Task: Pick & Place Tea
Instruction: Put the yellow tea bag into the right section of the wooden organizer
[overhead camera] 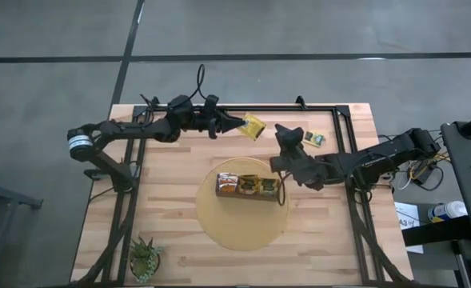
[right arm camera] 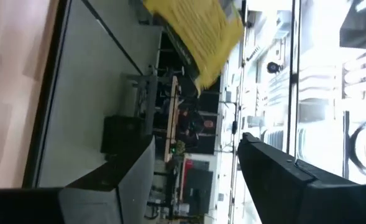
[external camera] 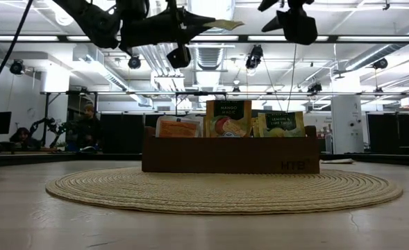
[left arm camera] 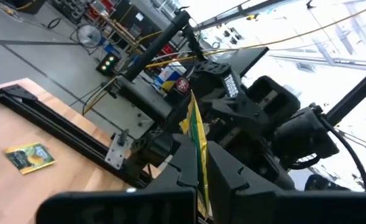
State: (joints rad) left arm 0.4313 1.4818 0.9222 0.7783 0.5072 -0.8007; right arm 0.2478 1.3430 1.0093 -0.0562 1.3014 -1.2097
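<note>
Holding: left claw (overhead camera: 237, 123) is clamped tight on a yellow-and-green square tea sachet (overhead camera: 253, 126), raised above the far side of the pale wooden desk (overhead camera: 171, 240); in the left wrist view the sachet (left arm camera: 196, 134) stands edge-on between the dark fingers (left arm camera: 229, 177).
Reason for the hold: pinching one edge leaves most of the packet free, which looks suited to passing it across or slotting it upright.
Right claw: right claw (overhead camera: 289, 136) hangs near the sachet with its fingers spread wide and nothing between them; from its own wrist view the yellow packet (right arm camera: 198, 28) floats ahead of the gap, not yet inside it.
Likely step: a hand-over from left to right seems under way, judging by how the two face each other.
Box: long dark-brown cardboard box (overhead camera: 247, 186) sits on the round woven straw mat (overhead camera: 243, 232) at mid-desk; sachets stand upright in a row inside, probably so they show their faces.
Loose tea: one more green-and-yellow sachet (overhead camera: 316, 139) lies flat on the desk beside the right claw.
Readable writing: "MANGO MAGIC" on the orange packet (external camera: 228, 118); "LEMON & LIME TWIST" on the green one (external camera: 282, 123); "HTE" on the box front (external camera: 291, 165).
Bystander item: small green spiky plant (overhead camera: 145, 258) in a pot at the near left corner, well apart.
</note>
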